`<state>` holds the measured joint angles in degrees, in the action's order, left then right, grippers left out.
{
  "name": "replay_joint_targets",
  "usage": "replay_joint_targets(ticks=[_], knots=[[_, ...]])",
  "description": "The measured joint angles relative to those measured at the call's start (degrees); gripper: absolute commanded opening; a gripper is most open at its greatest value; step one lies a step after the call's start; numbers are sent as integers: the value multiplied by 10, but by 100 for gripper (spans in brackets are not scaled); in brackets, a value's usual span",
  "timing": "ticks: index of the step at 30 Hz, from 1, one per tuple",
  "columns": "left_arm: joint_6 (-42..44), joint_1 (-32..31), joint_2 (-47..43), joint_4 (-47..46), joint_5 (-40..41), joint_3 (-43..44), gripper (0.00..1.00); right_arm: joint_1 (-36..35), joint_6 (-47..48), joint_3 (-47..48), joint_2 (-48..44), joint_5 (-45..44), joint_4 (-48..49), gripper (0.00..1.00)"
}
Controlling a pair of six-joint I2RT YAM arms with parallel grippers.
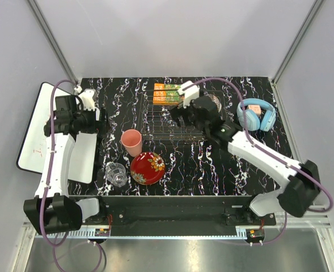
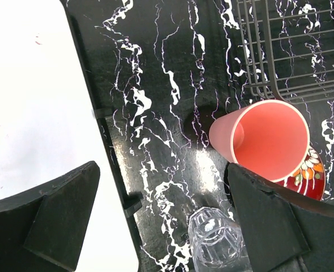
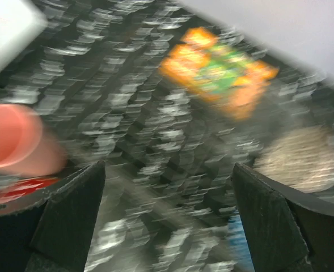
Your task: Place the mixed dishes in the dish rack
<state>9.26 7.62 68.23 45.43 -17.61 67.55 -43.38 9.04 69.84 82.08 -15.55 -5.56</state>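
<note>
Dish rack (image 1: 161,122) of thin silvery wire lies mid-table, and the right end effector (image 3: 168,167) hangs over it, fingers spread apart with nothing between them. Its wrist view is badly blurred. It shows an orange-green box (image 3: 218,79) beyond the rack and a pale round shape, probably the small beige patterned bowl (image 3: 301,158), though whether that rests inside the rack cannot be told. The left end effector (image 2: 162,170) is over the black marbled table (image 1: 121,96) at the left, fingers also wide apart and empty, beside a flat white board (image 1: 39,122). Just off its right finger stands the pink cup (image 2: 269,141), upright with its mouth up, just beside the rack's near left corner. Near the cup lie the red floral bowl (image 1: 148,168) and the small clear glass cup (image 1: 115,174); all three are on the table, outside the rack. Light-blue headphones (image 1: 256,115) lie to the rack's right. The step in hand looks like reaching for the next dish, most likely the cup. That calls for lowering one finger inside the rim and one outside, pinching the wall, then lifting it over the rack's edge.
</note>
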Motion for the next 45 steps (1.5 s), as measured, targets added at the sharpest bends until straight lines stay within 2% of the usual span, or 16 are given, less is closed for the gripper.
replay_joint_targets(ticks=[4,8,10,11,12,14,15,19,21,23,25,27,28,34,40,45], knots=[[1,0,-11,7,5,0,99,2,-182,-79,-76,142,6,100],[3,0,-23,16,11,0,99,1,-306,-164,-83,284,56,99],[4,0,-29,17,13,0,99,-1,-341,-203,-81,314,86,98],[4,0,-32,18,14,0,99,-4,-363,-239,-83,319,117,92],[5,0,-35,19,14,0,99,-7,-376,-259,-86,318,125,85],[9,0,-43,26,14,0,99,-19,-394,-289,-95,303,115,93],[11,0,-47,31,14,0,99,-37,-395,-289,-100,257,92,99],[18,0,-69,54,14,8,99,-172,-374,-249,-123,97,13,100],[22,0,-81,61,13,15,99,-203,-403,-240,-132,91,12,100],[24,0,-87,67,13,27,99,-164,-443,-258,-137,122,38,99],[24,0,-88,73,14,40,99,-71,-495,-312,-132,204,101,100],[25,0,-89,77,14,49,99,-6,-518,-346,-97,230,99,100],[26,0,-89,78,14,52,99,-8,-522,-351,-84,225,87,100],[26,0,-89,88,12,64,99,-138,-528,-327,-29,190,61,96],[26,0,-89,91,11,64,99,-140,-529,-288,43,165,66,91],[26,0,-89,91,11,64,99,-140,-536,-271,76,144,72,81]])
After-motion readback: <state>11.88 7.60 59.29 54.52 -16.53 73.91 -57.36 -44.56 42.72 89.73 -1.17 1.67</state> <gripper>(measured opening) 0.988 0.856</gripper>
